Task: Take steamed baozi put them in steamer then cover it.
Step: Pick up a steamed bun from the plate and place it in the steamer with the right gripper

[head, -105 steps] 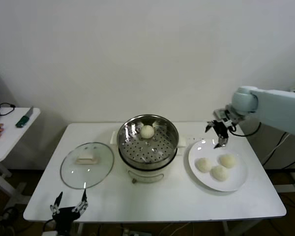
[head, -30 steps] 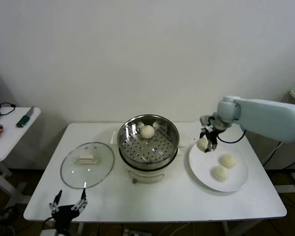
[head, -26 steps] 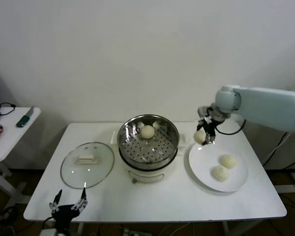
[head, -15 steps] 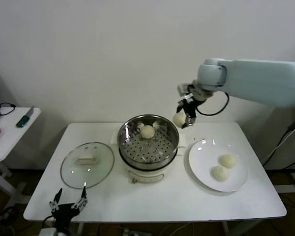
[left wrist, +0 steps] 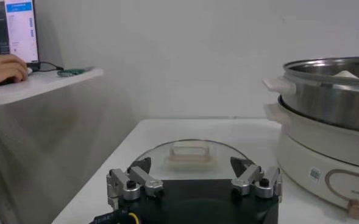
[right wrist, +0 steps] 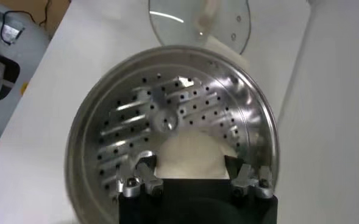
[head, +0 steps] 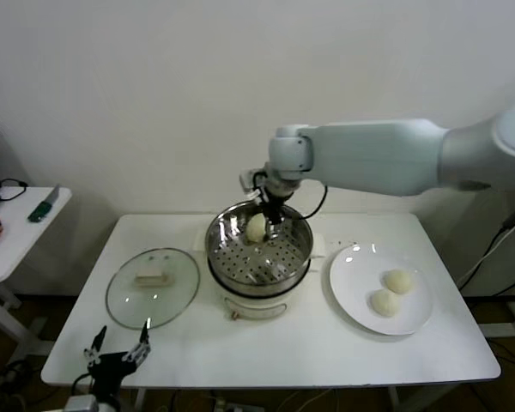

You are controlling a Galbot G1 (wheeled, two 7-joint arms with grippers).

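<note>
1. The right gripper (head: pixel 269 212) hangs over the steamer's (head: pixel 259 247) far side, fingers clamped on a round baozi (right wrist: pixel 191 155).
2. The cover (head: pixel 151 287) lies flat on the table (head: pixel 266 343), handle lengthwise left-to-right.
3. The left gripper (left wrist: pixel 194 179) is parked low, jaws spread.

Right arm out, left parked.
Right gripper (head: pixel 270 209) reached over the table's back middle, fingers clamped on a load; left gripper (head: pixel 116 356) idled spread at front-left edge.

Whites and silver around the steamer

The steamer (head: pixel 258 251) is gleaming silver with a dotted, perforated floor above a white base; cream-white baozi (head: pixel 256 228) is sitting inside. Right of it, a white plate (head: pixel 354 296) is carrying two cream buns; left of it, the clear cover (head: pixel 151 287) is showing a cream handle on the white counter (head: pixel 266 348).
</note>
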